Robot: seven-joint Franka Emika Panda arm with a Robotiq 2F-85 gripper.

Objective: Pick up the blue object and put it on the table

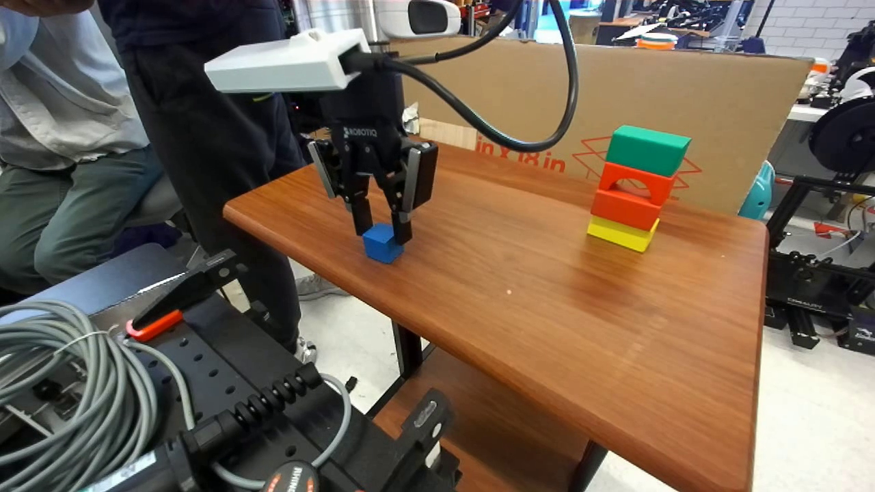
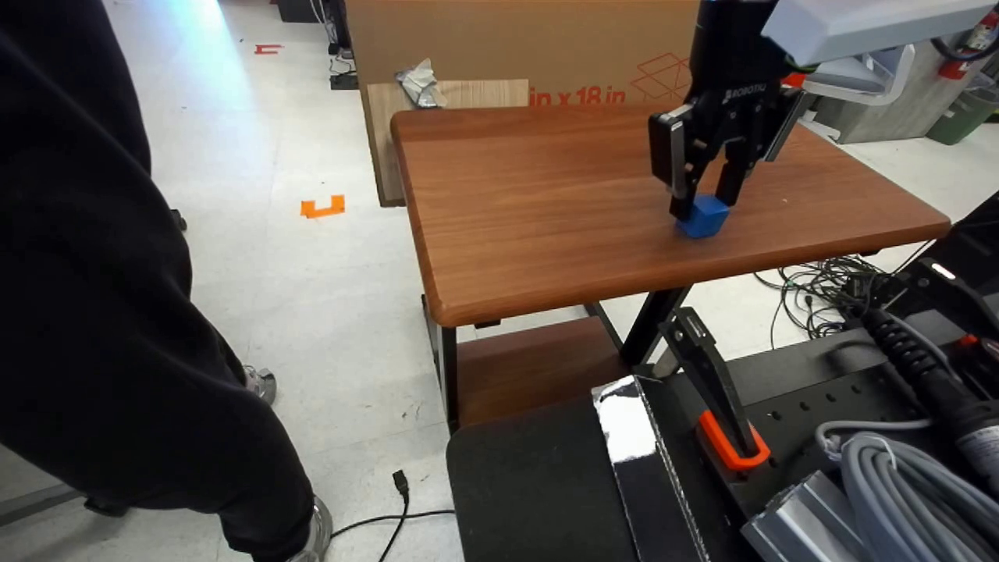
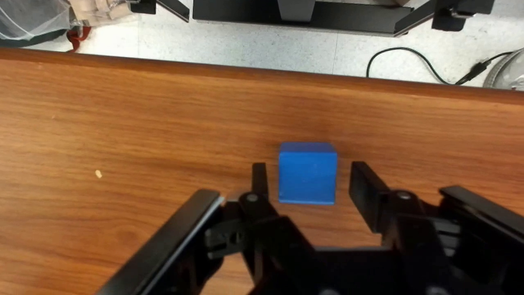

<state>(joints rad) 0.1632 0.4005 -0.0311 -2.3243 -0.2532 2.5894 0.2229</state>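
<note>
The blue object, a small plain cube (image 1: 383, 247), sits flat on the reddish-brown wood table (image 1: 547, 294), near its long edge. In both exterior views the cube (image 2: 706, 222) is right at the fingertips of my gripper (image 1: 383, 231), which points down over it. In the wrist view the cube (image 3: 308, 178) lies between the two fingers of the gripper (image 3: 310, 175), with a visible gap on each side. The gripper is open. The fingers hide part of the cube in the exterior views.
A stack stands on the table: a yellow block (image 1: 622, 234), red-orange blocks (image 1: 625, 208) and a green block (image 1: 649, 150) on top. A large cardboard box (image 1: 718, 102) stands behind the table. A black cart with a coiled grey cable (image 1: 89, 383) stands in front. A person stands close by.
</note>
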